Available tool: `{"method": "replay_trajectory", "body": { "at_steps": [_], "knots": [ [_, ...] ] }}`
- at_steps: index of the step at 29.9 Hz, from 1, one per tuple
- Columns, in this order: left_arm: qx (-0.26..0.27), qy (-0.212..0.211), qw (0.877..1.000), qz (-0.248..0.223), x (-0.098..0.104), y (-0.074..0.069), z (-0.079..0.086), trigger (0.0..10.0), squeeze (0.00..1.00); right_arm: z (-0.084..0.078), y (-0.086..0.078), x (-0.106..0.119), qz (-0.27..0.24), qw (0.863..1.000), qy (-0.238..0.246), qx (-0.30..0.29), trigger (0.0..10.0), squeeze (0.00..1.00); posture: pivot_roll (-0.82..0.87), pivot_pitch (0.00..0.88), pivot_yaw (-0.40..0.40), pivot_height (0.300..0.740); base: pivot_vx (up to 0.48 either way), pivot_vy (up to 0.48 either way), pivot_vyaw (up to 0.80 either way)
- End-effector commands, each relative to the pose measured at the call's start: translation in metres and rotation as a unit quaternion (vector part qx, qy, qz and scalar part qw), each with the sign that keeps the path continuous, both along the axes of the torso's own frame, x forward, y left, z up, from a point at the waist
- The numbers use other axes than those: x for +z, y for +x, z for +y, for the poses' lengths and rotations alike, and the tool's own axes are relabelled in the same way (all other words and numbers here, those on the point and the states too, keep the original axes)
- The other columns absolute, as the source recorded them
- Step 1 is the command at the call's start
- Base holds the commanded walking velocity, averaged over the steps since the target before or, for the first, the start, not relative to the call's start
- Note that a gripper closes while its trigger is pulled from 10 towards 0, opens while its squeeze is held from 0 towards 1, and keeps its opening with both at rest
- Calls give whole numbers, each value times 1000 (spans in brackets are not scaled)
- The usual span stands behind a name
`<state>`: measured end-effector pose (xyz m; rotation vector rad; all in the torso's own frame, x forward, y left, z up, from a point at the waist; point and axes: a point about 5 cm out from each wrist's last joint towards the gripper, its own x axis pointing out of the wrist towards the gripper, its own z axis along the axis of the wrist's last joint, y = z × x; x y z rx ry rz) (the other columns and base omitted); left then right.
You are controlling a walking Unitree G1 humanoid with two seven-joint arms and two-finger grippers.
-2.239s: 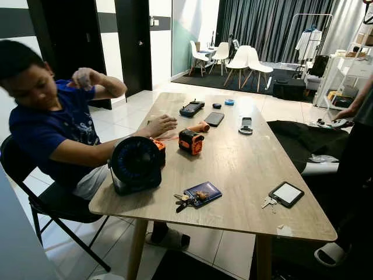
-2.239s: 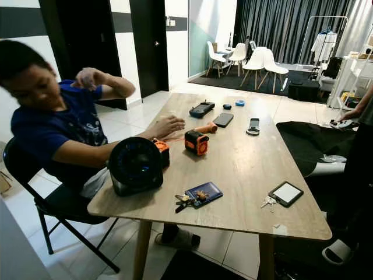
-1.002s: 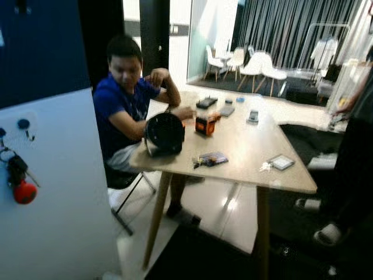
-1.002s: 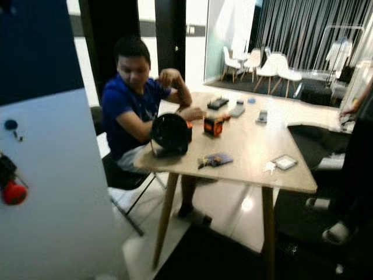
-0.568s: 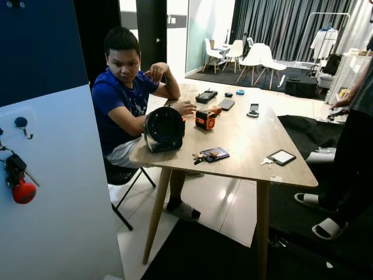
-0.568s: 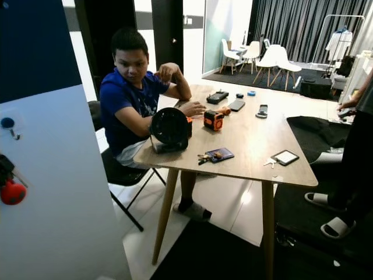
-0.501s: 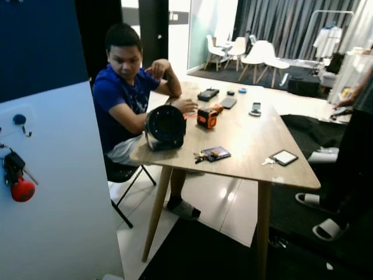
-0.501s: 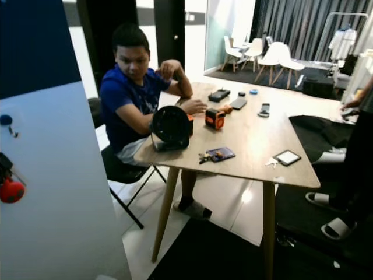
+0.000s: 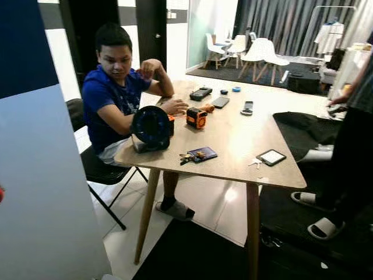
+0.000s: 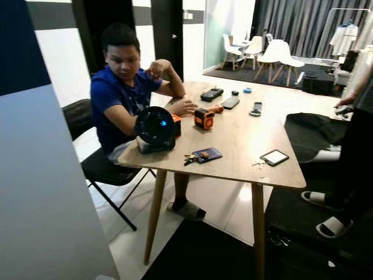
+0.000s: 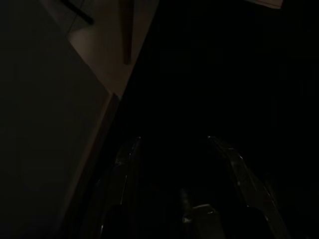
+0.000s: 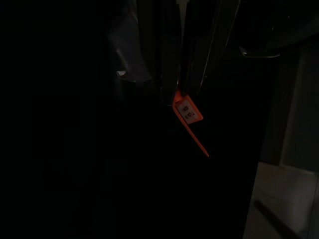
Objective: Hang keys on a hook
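Your keys (image 9: 187,157) lie on the table (image 9: 233,153) beside a blue card wallet (image 9: 201,154), not yet grasped. The right gripper (image 12: 182,87) looks pinched narrow over an orange tag (image 12: 189,118) — dim view, so perhaps. The left gripper (image 11: 177,172) hangs with jaws apart. Next: approach the table and reach the keys.

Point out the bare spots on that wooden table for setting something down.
The table is bare between the wallet with keys and the tablet, and along the middle toward the phones. It is crowded around the fan and orange tape measure.
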<state>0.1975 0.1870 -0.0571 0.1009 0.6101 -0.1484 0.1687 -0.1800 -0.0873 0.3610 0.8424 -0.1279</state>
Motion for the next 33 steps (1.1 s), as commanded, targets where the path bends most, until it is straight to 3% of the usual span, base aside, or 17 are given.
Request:
{"method": "replay_trajectory", "body": {
  "at_steps": [1,27,33],
  "knots": [
    [2,2,1000,0,-1,-3,1,10000,0,1,-3,-2,8,1000,1,-1,10000,0,116,24,-6,740,0,0,0],
    [4,6,1000,-3,1,4,-1,10000,0,4,4,1,-4,999,-16,42,10000,0,109,14,-10,740,0,0,0],
    [6,8,1000,-6,2,6,-2,10000,0,5,4,2,-4,999,-17,49,10000,0,109,15,-15,740,0,0,800]
  ]
}}
